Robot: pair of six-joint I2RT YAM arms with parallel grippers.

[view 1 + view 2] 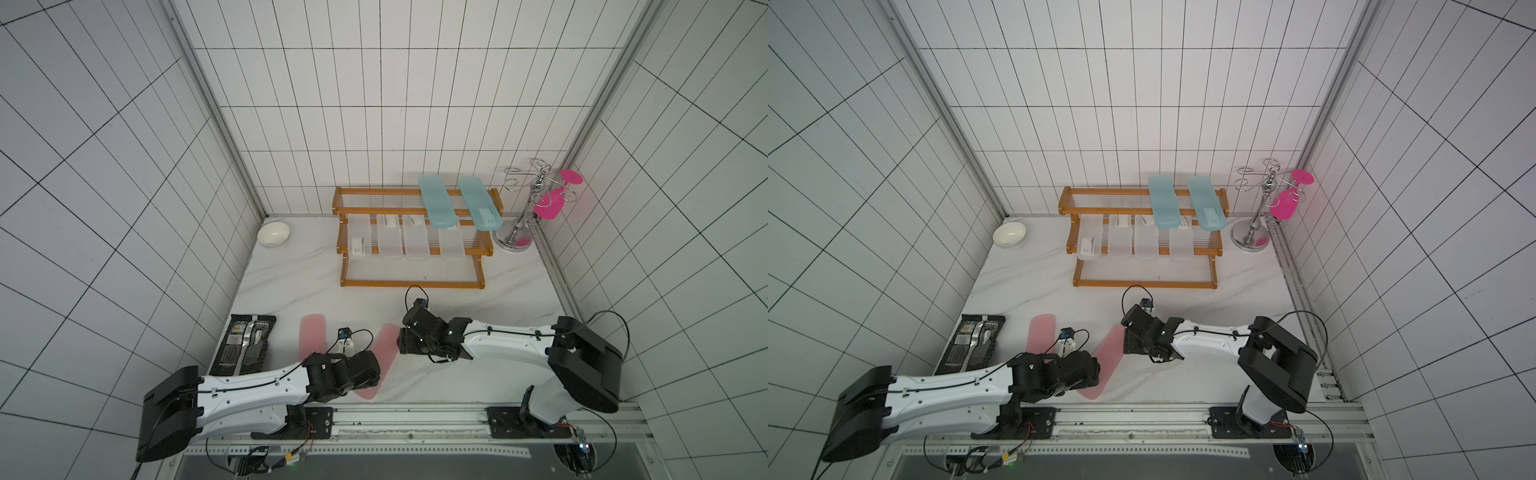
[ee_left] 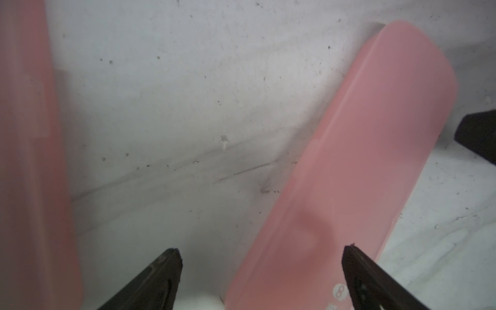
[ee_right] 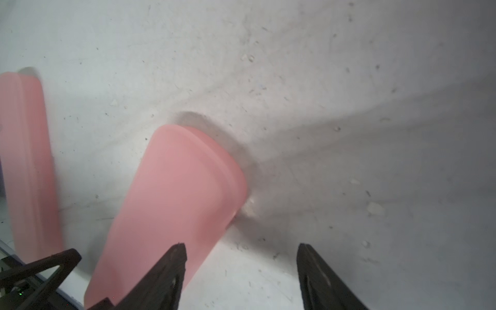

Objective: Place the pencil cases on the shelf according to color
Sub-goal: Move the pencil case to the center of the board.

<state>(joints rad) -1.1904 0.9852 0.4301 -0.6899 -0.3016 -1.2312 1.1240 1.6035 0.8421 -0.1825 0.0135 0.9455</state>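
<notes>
Partly beneath left arm [image 1: 257, 395], both pink cases [image 1: 311, 336].

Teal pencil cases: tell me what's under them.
The shelf carries both teal cases on its top rods. Their near ends overhang the middle tier, covering the far end of the rightmost clear case; its full length cannot be seen.

On the white marble-patterned table [image 1: 291, 282], a round white bowl [image 1: 273, 234] sits in the far left corner, a flat black foil packet [image 1: 244, 345] lies near the front left edge, and a chrome wire stand [image 1: 513, 240] holding a bright pink plastic piece [image 1: 549, 205] stands at the far right.
</notes>
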